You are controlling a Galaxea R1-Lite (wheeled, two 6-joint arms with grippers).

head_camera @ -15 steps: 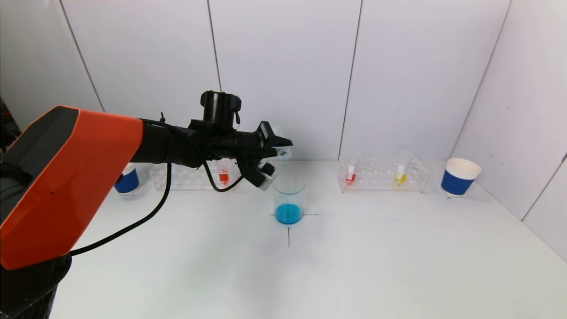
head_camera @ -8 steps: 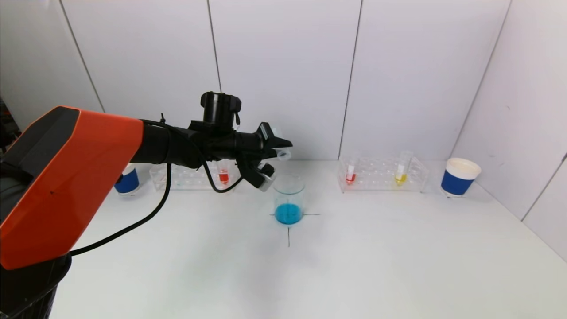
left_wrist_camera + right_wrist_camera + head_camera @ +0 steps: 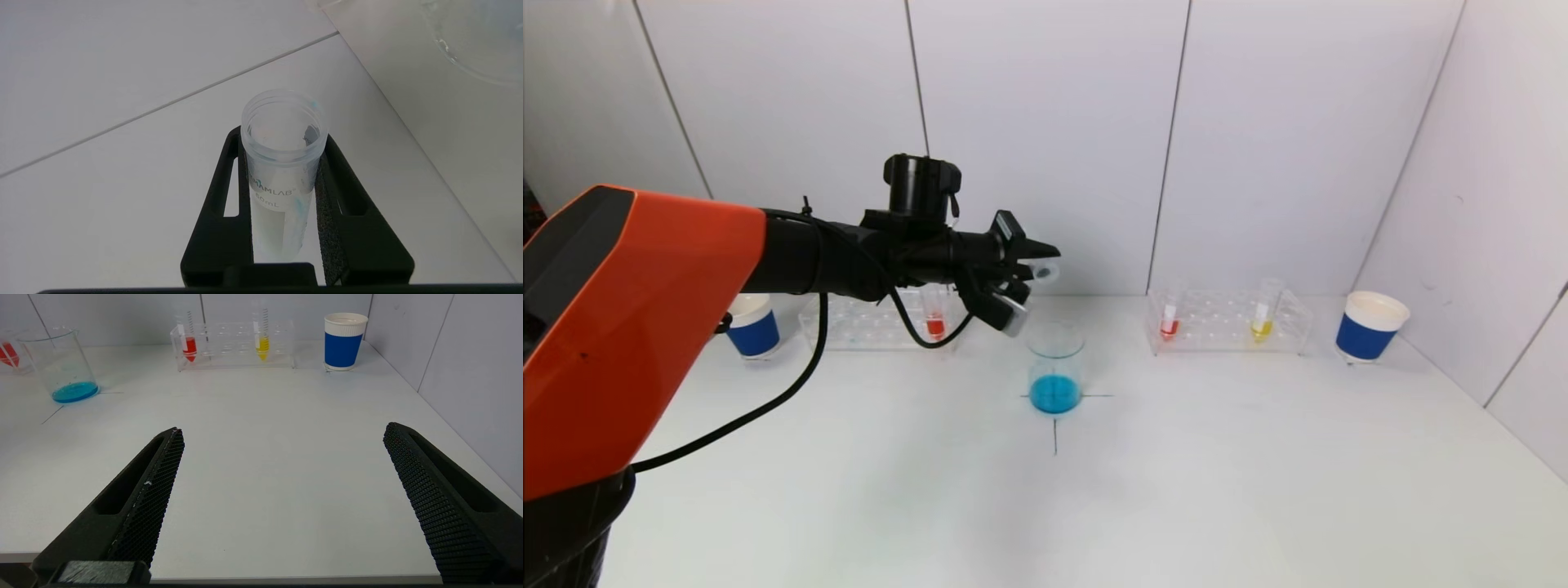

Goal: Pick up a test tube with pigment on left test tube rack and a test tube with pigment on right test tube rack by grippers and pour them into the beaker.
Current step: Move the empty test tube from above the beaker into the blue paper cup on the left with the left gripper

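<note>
My left gripper (image 3: 1037, 260) is shut on a clear test tube (image 3: 282, 171) that looks emptied, with only blue traces inside. It holds the tube roughly level, above and just left of the glass beaker (image 3: 1055, 363), which holds blue liquid. The left rack (image 3: 866, 327) keeps a red-pigment tube (image 3: 935, 320). The right rack (image 3: 1227, 322) holds a red tube (image 3: 1170, 320) and a yellow tube (image 3: 1263, 314). My right gripper (image 3: 282, 457) is open and empty, well above the table's near right part, out of the head view.
A blue-and-white paper cup (image 3: 1369, 325) stands right of the right rack, another (image 3: 752, 327) left of the left rack. White walls close the back and right sides. A black cross mark (image 3: 1055, 420) lies under the beaker.
My left gripper has risen a little, lifting the tube's mouth away from the beaker rim. The right arm has not moved.
</note>
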